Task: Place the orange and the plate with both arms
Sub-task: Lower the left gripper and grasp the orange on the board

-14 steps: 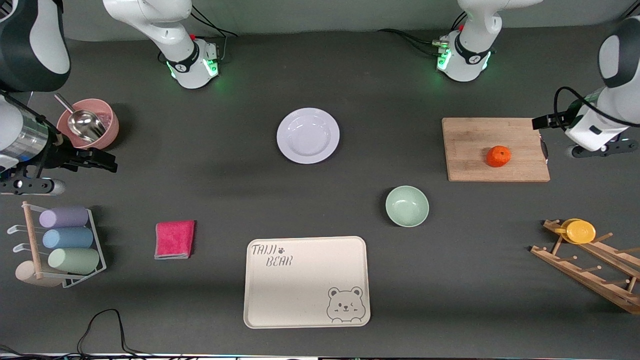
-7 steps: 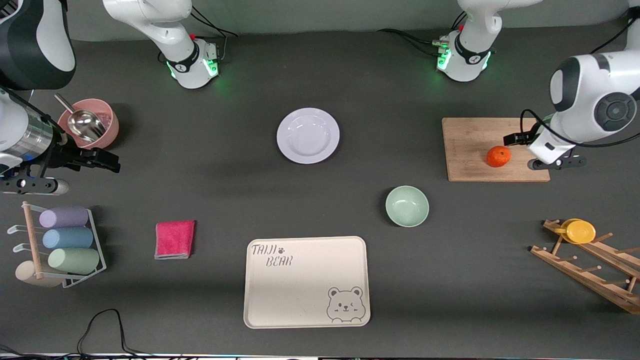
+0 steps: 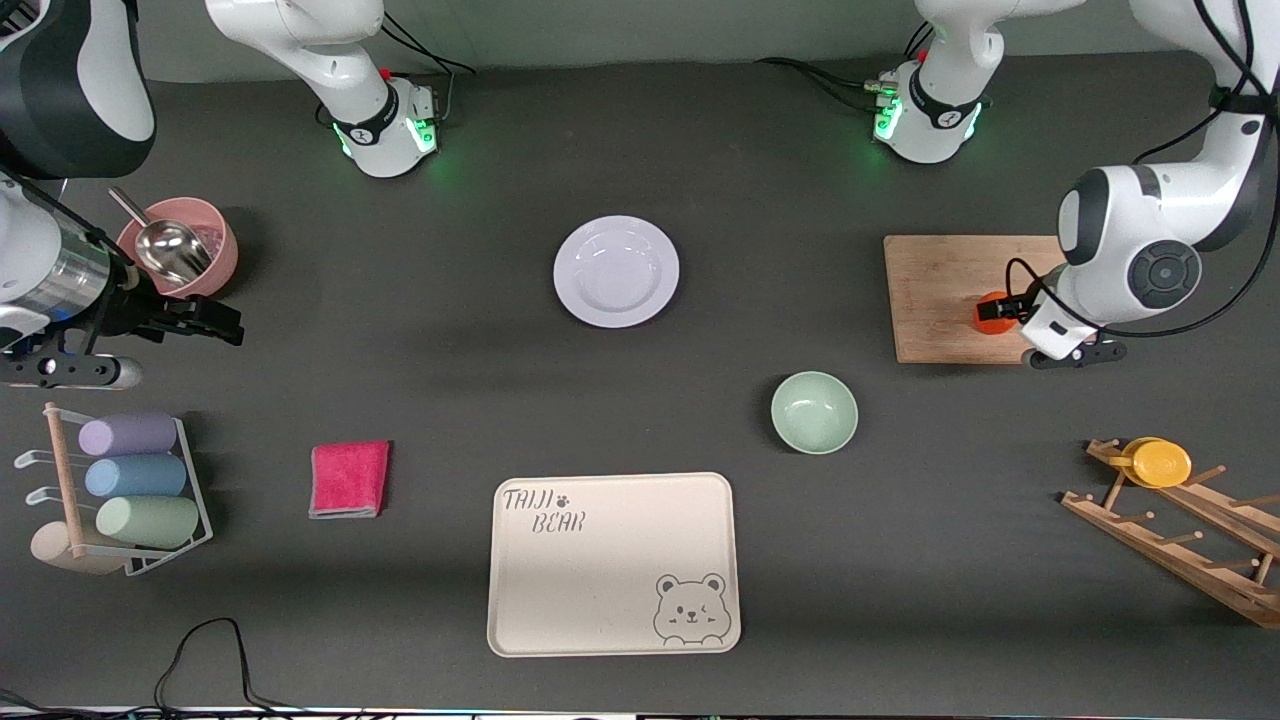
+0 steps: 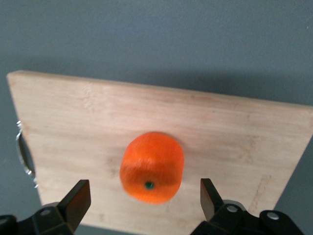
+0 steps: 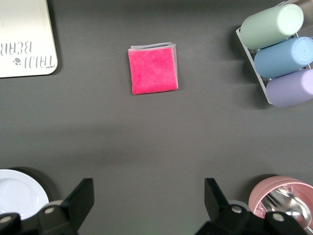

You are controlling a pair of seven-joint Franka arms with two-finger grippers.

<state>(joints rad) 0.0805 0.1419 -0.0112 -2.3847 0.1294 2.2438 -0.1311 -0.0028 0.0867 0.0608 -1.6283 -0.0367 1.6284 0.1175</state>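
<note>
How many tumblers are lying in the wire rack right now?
4, stacked side by side in the wire rack at the right arm's end: the lavender tumbler farthest from the front camera, the blue and green tumblers in the middle, the cream tumbler nearest. None looks hidden.

A dark grey table (image 3: 450,400) carries everything. Taking the plate (image 3: 616,271) as the landmark: the bear tray (image 3: 613,564) lies nearer the front camera than the plate. The green bowl (image 3: 814,412) sits nearer the camera than the plate and toward the left arm's end, and the wooden cutting board (image 3: 940,290) lies well apart from the plate at that end. The pink cloth (image 3: 349,479) is nearer the camera toward the right arm's end. The pink bowl (image 3: 205,235) with its scoop is level with the plate at that end, and the cup rack (image 3: 130,490) is nearer the camera there. A wooden rack (image 3: 1180,540) stands at the left arm's end, nearer the camera.
</note>
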